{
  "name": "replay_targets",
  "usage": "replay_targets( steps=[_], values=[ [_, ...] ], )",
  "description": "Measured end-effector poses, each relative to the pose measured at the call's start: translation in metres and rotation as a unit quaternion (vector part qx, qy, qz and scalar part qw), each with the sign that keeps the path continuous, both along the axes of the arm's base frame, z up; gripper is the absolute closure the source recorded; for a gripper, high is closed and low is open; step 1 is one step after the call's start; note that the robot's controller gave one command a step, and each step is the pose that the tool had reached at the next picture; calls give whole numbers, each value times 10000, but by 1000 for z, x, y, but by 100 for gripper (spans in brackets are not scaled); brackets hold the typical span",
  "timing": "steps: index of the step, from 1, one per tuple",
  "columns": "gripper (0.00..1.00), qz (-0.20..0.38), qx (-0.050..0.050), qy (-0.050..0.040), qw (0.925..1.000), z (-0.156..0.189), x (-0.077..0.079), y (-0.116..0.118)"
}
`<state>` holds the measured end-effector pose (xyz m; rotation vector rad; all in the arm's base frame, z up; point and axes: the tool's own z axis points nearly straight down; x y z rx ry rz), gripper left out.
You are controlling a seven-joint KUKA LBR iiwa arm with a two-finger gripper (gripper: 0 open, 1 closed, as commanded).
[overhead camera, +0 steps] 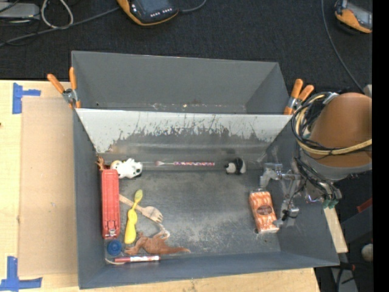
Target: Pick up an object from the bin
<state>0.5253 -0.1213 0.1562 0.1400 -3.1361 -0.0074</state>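
My gripper (279, 194) hangs low at the bin's right wall, under the arm's orange dome. Its two metal fingers stand apart and nothing is between them, so it is open. An orange and white patterned box lies on the bin floor just left of the lower fingertip (290, 212), close to it or touching it; I cannot tell which. A small black and white ball-like thing (234, 166) rests at the foot of the back wall, up and left of the gripper.
Along the back wall lies a thin rod with a pink band (185, 163). At the left side are a white toy (127, 168), a long red block (110, 203), a yellow spoon (132, 218), a wooden fork (144, 208), a brown toy animal (155, 245) and a pen (135, 259).
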Motion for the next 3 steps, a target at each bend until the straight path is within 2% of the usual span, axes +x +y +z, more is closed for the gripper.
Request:
replay_targets(
  steps=[1, 2, 3],
  values=[
    [0, -1068, 3, 6, 9943, -6, -7, -1],
    [0, -189, 13, 12, 9998, -33, -12, -4],
    [0, -466, 11, 7, 9989, -73, -12, -13]
  ],
)
